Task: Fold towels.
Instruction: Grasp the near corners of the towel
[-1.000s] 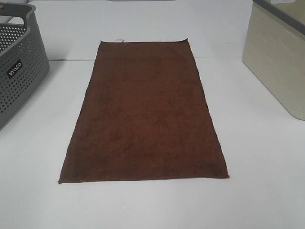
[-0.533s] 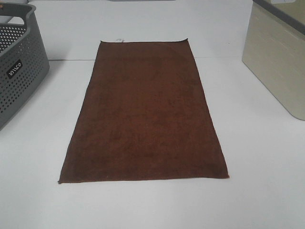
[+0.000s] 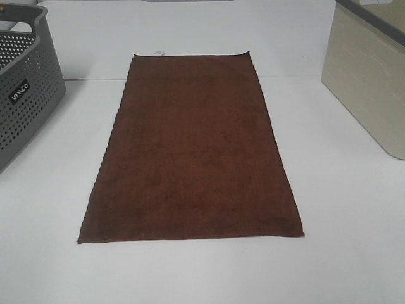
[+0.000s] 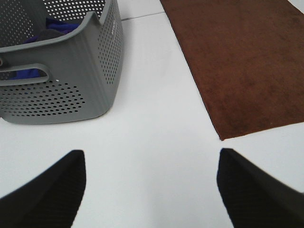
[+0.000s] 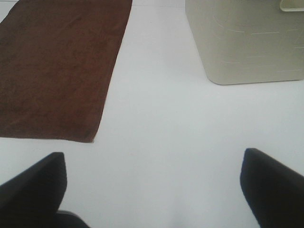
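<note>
Towel (image 3: 193,149) flat on desk (image 3: 342,240), unfolded. Both our jaws apart, empty. Next, probably: grip the near corners.

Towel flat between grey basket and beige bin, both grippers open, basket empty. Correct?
No: the left wrist view shows something blue inside the grey basket. The towel lies flat between it and the beige bin; left gripper and right gripper are open.

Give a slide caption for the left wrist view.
Open left claw over white table, facing grey basket and flat brown towel.
</note>
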